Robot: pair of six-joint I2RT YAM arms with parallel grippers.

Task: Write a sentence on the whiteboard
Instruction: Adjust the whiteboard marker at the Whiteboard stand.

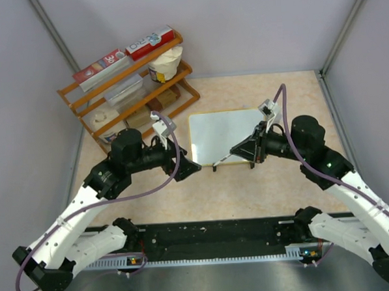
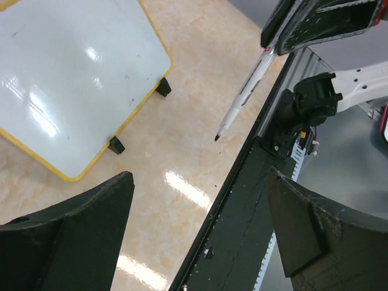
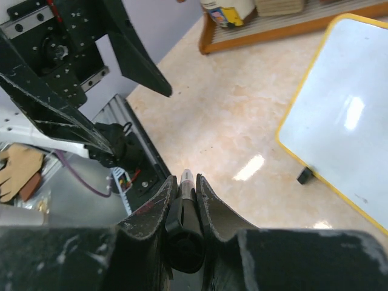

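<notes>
The whiteboard lies flat on the table's middle, with a yellow frame and two black feet at its near edge. It also shows in the left wrist view and the right wrist view. No lettering shows on it, so the sentence is not in view. My right gripper is shut on a black-and-white marker, near the board's near edge. The marker is uncapped and its tip hangs over bare table. My left gripper is open and empty, just left of the marker tip.
A wooden rack with boxes and a jar stands at the back left. A black rail runs along the near table edge between the arm bases. Grey walls close in the left, right and back sides.
</notes>
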